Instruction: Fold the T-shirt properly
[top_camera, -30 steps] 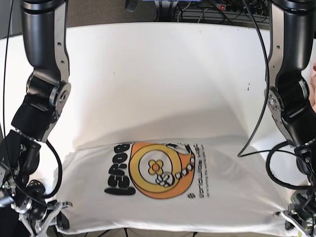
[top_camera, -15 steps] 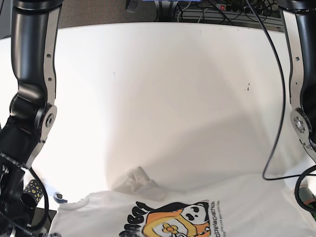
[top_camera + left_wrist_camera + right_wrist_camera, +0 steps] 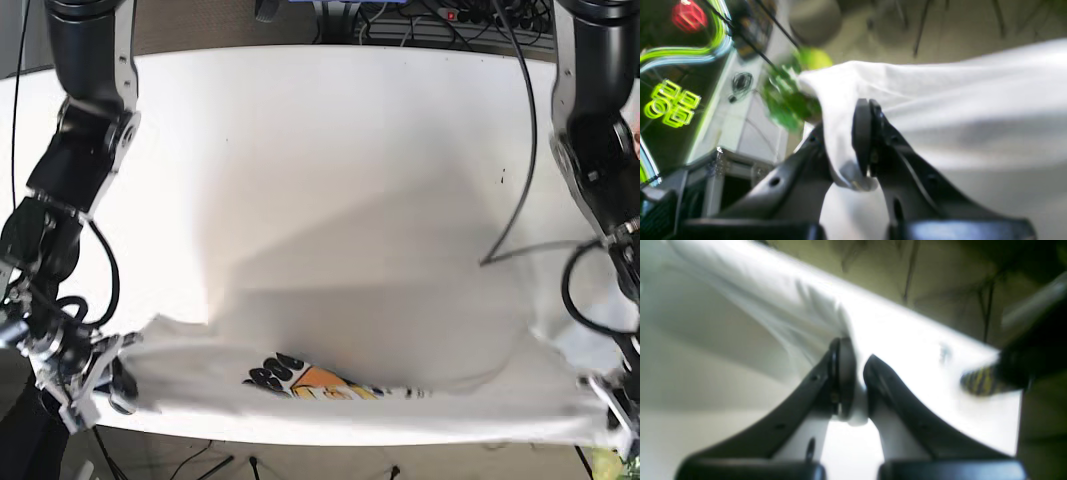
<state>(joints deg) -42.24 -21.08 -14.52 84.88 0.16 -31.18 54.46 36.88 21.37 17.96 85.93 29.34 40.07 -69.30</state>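
The white T-shirt (image 3: 400,405) with an orange and black print (image 3: 320,380) hangs stretched between my two grippers over the table's near edge. Only a sliver of the print shows. My right gripper (image 3: 100,375), at the base view's lower left, is shut on one edge of the shirt. In the right wrist view the gripper (image 3: 857,380) pinches white cloth (image 3: 773,316). My left gripper (image 3: 610,410), at the lower right, is shut on the other edge. In the left wrist view the gripper (image 3: 843,146) clamps a fold of cloth (image 3: 957,110).
The white table (image 3: 330,150) stretches behind the shirt. Cables and a power strip (image 3: 440,20) lie past its far edge. A black cable (image 3: 520,200) hangs by the arm on the right. A case with green lights (image 3: 670,100) stands beyond the left gripper.
The shirt hung from both grippers with its print fully showing. Both grippers still hold it by its near edge, and it now hangs taut with the print mostly hidden.
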